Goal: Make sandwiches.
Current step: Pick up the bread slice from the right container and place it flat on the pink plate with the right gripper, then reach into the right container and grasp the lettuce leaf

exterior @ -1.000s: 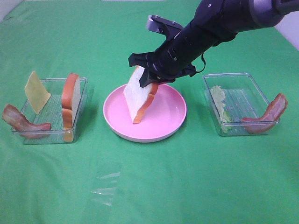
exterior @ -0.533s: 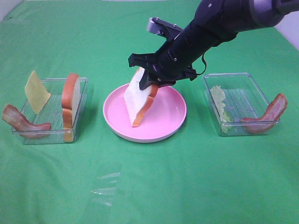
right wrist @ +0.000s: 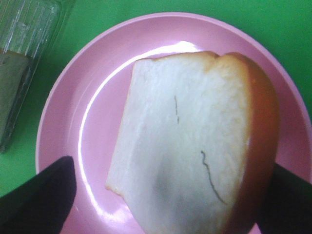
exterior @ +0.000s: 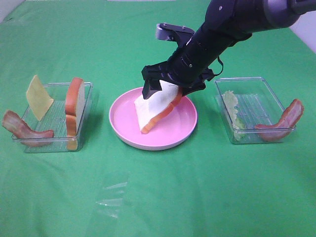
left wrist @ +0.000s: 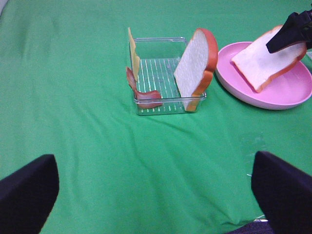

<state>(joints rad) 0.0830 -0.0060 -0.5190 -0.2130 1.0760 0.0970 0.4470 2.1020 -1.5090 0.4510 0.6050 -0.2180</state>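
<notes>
Right gripper hangs with its jaws spread wide. The bread slice sits tilted just below and between them, its lower edge on the pink plate. Its crust seems to lean on one finger, though that is unclear. A careless lift could snag the crust and drag the slice off-centre. Left gripper is spread too, holding nothing.

High camera and both wrist cameras share the pink plate.
</notes>
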